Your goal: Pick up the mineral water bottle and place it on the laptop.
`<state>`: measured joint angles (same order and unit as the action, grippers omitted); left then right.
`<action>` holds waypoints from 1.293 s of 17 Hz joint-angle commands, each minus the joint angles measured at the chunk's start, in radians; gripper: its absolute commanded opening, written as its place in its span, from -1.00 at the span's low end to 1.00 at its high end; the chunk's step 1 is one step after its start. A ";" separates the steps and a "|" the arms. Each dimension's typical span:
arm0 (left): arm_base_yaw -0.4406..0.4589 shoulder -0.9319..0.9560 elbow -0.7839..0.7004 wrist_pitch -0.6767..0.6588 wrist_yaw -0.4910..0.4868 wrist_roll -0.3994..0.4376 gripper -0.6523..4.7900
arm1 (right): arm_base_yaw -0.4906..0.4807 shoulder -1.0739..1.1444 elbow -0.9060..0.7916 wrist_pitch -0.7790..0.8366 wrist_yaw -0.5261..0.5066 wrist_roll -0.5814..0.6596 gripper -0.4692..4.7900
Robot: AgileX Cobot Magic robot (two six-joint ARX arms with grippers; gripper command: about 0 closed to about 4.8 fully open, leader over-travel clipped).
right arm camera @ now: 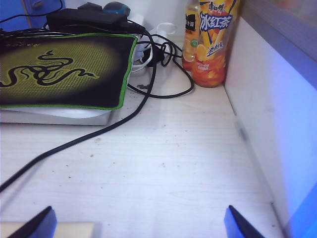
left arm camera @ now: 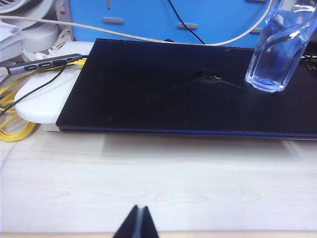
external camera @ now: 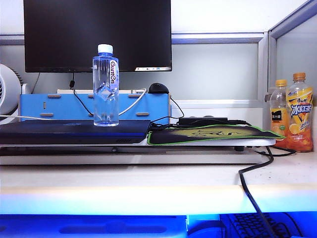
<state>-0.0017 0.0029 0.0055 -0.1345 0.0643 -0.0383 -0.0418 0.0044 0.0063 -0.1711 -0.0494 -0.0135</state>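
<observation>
The mineral water bottle [external camera: 105, 84], clear with a white cap and a white label, stands upright on the laptop [external camera: 69, 131], a closed dark slab at the left of the desk. The left wrist view has the bottle [left arm camera: 277, 54] on the right part of the laptop's lid [left arm camera: 173, 94]. My left gripper [left arm camera: 140, 208] is shut and empty over bare desk, short of the laptop's near edge. My right gripper [right arm camera: 139, 210] is open and empty above the desk, beside the mouse pad. Neither gripper shows in the exterior view.
A green-edged mouse pad [external camera: 213, 134] lies right of the laptop, with two orange drink bottles [external camera: 299, 111] by the partition wall [right arm camera: 267, 99]. A black cable [right arm camera: 99, 134] crosses the desk. Behind are a black monitor [external camera: 96, 34] and a blue box [external camera: 74, 106]. Yellow cable [left arm camera: 15, 129] lies left.
</observation>
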 commanded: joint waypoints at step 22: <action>0.000 -0.002 0.002 0.008 0.003 0.001 -0.77 | 0.004 0.000 -0.002 0.004 0.002 0.034 -0.84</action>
<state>-0.0017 0.0029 0.0055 -0.1345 0.0643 -0.0383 -0.0376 0.0044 0.0063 -0.1707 -0.0490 0.0185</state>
